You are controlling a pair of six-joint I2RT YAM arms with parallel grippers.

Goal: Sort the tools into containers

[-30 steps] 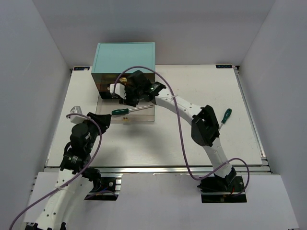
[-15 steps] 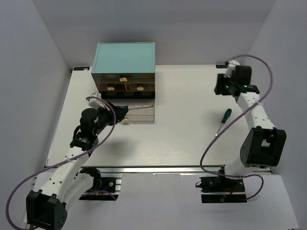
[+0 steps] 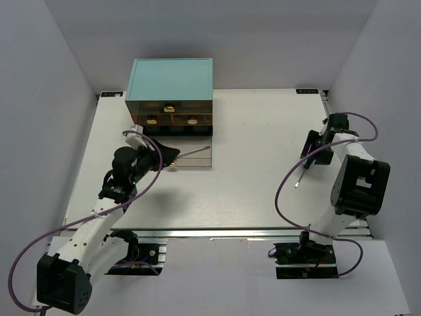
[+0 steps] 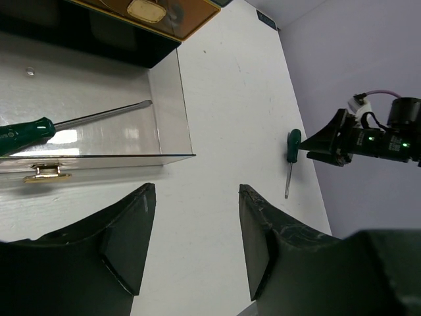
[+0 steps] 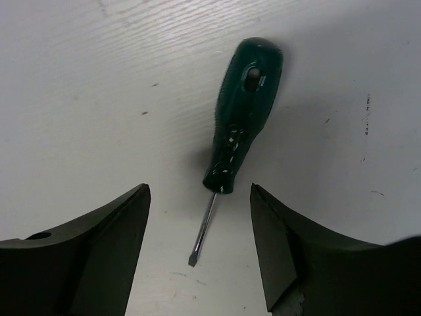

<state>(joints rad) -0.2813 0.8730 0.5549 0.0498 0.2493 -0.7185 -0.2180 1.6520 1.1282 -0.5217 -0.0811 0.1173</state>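
- My right tool (image 5: pixel 198 197) is open over a green screwdriver (image 5: pixel 240 118) on the tabletop (image 5: pixel 99 99).
- My left tool (image 4: pixel 195 197) is open near the drawer (image 4: pixel 172 99) holding a second screwdriver (image 4: pixel 26 131).

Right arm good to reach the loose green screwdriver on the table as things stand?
Likely yes. The right tool is open directly above the screwdriver, which lies flat on the table between its fingers in the wrist view, with nothing beside or over it.
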